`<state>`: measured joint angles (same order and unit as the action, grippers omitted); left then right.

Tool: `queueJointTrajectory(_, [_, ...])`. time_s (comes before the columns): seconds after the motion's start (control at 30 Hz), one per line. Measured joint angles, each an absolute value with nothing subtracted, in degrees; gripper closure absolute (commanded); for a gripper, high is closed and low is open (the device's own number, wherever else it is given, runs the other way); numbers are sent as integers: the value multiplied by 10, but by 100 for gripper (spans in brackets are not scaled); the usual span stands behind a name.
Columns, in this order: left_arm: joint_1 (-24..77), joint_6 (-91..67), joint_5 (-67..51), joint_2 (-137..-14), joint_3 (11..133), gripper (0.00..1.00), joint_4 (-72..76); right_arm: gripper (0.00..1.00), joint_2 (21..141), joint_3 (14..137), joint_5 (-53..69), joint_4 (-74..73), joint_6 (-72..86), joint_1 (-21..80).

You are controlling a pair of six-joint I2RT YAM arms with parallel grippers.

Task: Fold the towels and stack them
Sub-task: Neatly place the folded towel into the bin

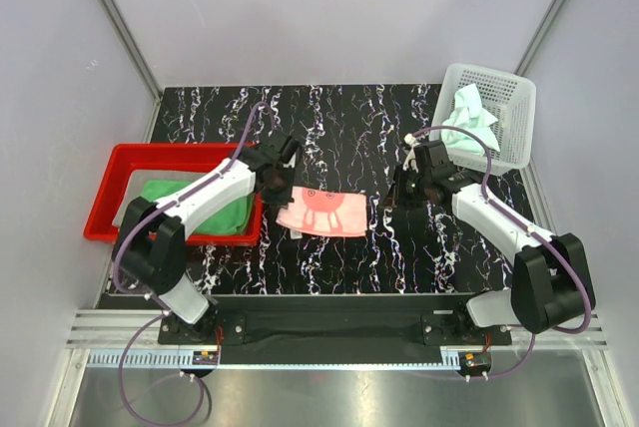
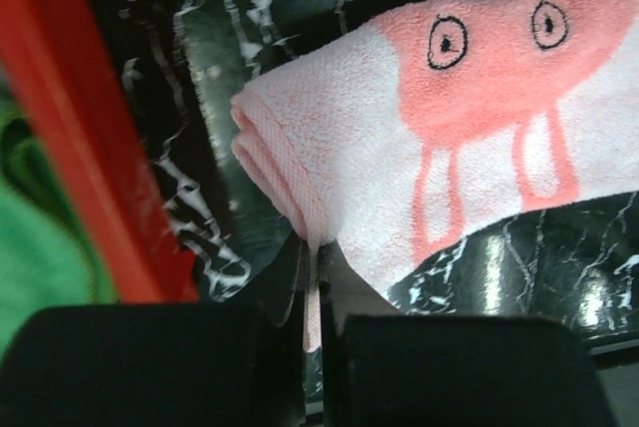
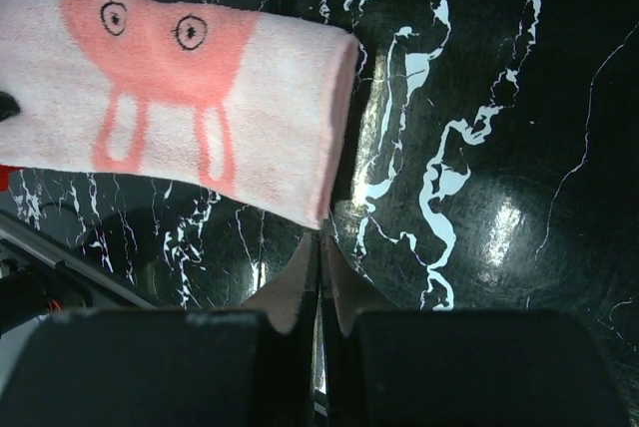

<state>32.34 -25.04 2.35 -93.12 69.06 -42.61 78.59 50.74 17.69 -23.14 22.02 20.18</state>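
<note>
A folded salmon-pink towel (image 1: pixel 324 210) with a cartoon face lies between my two grippers on the black marbled table. My left gripper (image 1: pixel 275 180) is shut on the towel's left end; cloth shows between its jaws in the left wrist view (image 2: pixel 318 247). My right gripper (image 1: pixel 394 196) is shut, its tips (image 3: pixel 321 237) clear of the towel's right end (image 3: pixel 319 215). A bright green towel (image 1: pixel 200 203) lies folded in the red tray. A pale mint towel (image 1: pixel 467 113) sits crumpled in the white basket. The grey towel shows only as a grey edge (image 1: pixel 130 210) under the green one.
The red tray (image 1: pixel 110 188) stands at the left edge, its rim (image 2: pixel 110 148) close beside my left gripper. The white perforated basket (image 1: pixel 509 98) stands at the back right corner. Grey walls enclose the table on three sides.
</note>
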Motion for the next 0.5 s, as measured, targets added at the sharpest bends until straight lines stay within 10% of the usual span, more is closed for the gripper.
queueJointTrajectory(0.5, [235,-176,176,-827,725,100,-566,94,786,512,200,-222,220,202])
